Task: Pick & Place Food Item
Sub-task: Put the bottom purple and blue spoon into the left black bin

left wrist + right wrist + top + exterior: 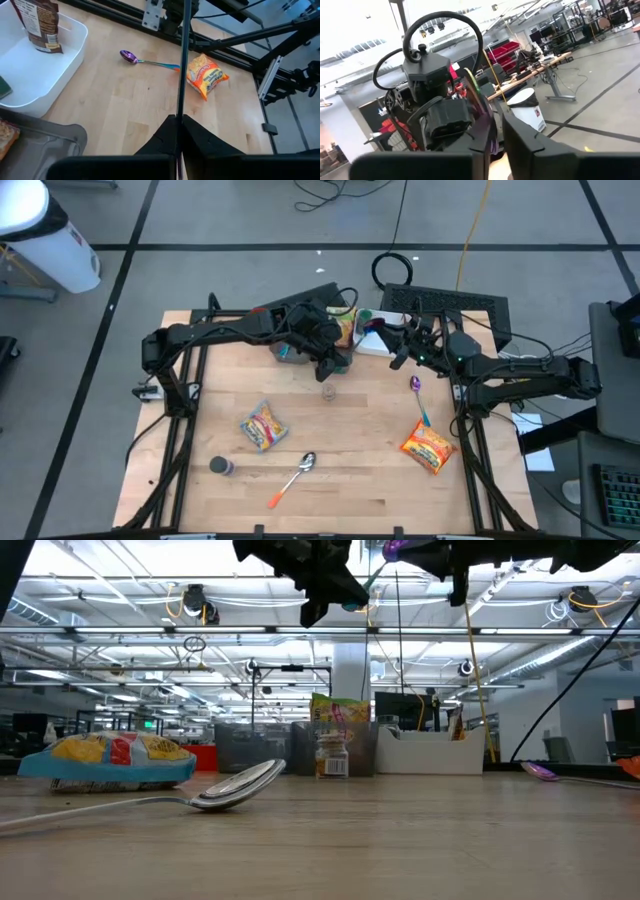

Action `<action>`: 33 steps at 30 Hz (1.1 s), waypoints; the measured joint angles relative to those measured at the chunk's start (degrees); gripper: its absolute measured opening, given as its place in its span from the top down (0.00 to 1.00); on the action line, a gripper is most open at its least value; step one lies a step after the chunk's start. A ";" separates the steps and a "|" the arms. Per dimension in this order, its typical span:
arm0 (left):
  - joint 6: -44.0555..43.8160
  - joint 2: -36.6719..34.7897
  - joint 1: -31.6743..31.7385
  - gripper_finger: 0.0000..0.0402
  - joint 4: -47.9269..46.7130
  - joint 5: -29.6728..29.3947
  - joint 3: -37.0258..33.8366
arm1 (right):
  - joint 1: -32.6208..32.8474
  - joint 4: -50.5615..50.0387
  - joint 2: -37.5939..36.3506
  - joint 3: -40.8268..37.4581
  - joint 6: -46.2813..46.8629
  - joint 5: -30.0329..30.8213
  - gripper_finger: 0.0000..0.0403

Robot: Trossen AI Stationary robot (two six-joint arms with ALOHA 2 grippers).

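- The wooden bench (380, 480) carries everything; both arms reach to its far middle, raised well above the surface.
- Your left end effector (179, 117) is clenched, hovering beside the bins. A thin dark line runs up from between its tips; you cannot tell what it is.
- Your right end effector (398, 360) hangs near it, facing the left arm. A purple thing is between its tips.
- A white bin (80, 37) at the far edge holds a brown pouch (40, 25), probably because it is the drop-off place. A grey bin (50, 145) sits just beside it.
- An orange noodle packet (206, 75) lies flat, front right, well apart from both arms. It is likely the food item to be picked.
- A yellow snack packet (264, 425) lies front left, also untouched.
- A purple spoon (131, 58) lies between the bins and the noodle packet, so it may obstruct that path.
- A silver spoon (235, 785) rests near the front.
- A small jar (328, 391) stands upright, roughly below the left end effector.
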 joint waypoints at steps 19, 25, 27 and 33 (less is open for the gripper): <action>-0.96 -1.22 5.10 0.98 -1.51 4.67 0.00 | -1.20 -1.82 -4.85 -0.02 -4.23 0.61 0.45; 2.69 -6.76 12.31 0.98 -10.91 5.18 0.00 | -1.20 -7.62 -7.14 -0.02 -4.18 0.61 0.45; 3.97 -9.13 15.11 0.98 -13.06 4.85 0.00 | -1.20 -9.81 -7.85 -0.02 -4.09 0.61 0.46; 6.22 -16.00 23.20 0.98 -20.34 3.95 0.01 | -1.20 -12.16 -7.98 -0.07 -2.58 0.68 0.46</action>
